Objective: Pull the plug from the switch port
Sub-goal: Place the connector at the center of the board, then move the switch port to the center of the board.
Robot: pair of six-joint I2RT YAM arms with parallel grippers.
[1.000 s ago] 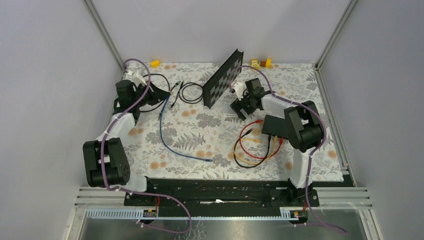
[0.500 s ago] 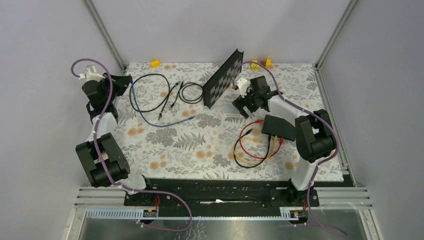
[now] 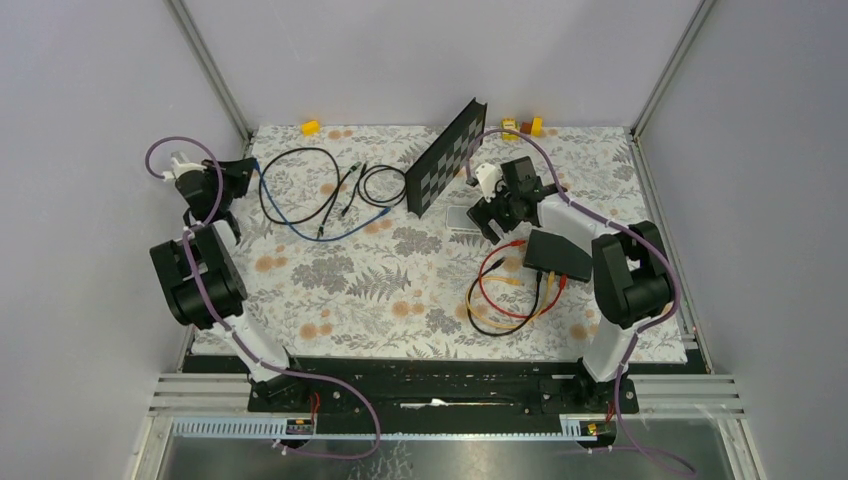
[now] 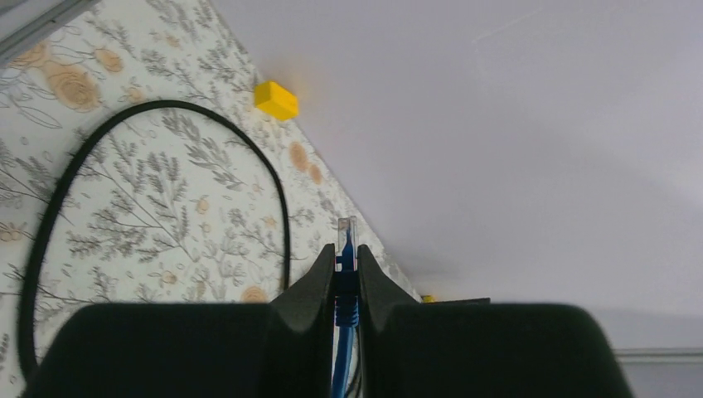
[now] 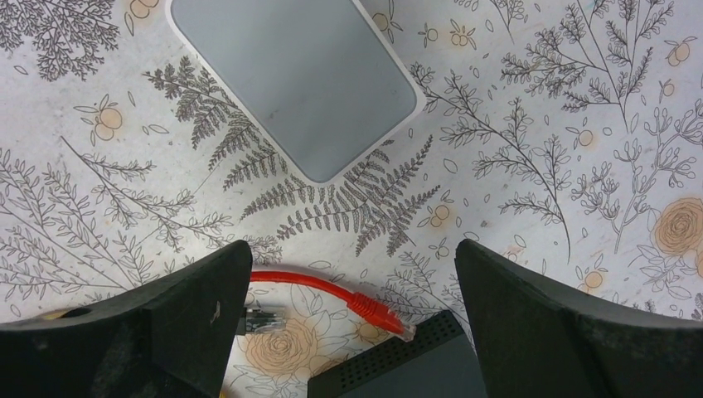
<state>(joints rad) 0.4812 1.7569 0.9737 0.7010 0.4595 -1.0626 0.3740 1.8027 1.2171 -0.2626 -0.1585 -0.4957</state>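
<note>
The switch (image 3: 560, 254), a flat black box, lies on the floral mat at the right, and its corner shows in the right wrist view (image 5: 406, 373). Red, yellow and black cables (image 3: 500, 292) loop at its near edge, and a red plug (image 5: 377, 311) lies against the corner. My right gripper (image 3: 488, 218) (image 5: 352, 249) hangs open just left of the switch with nothing between its fingers. At the far left edge my left gripper (image 3: 245, 170) (image 4: 346, 261) is shut on a blue cable's plug (image 4: 346, 236), whose clear tip pokes out. The blue cable (image 3: 320, 232) trails across the mat.
A pale grey pad (image 3: 460, 218) (image 5: 298, 79) lies under the right gripper. A checkered board (image 3: 445, 160) leans at the back centre. Black cable loops (image 3: 300, 185) lie at the back left. Yellow blocks (image 3: 311, 127) (image 3: 525, 126) sit along the back wall.
My left arm has swung back and to the left with the blue plug, dragging the blue cable off the mat's middle towards the back left. The right gripper has risen slightly.
</note>
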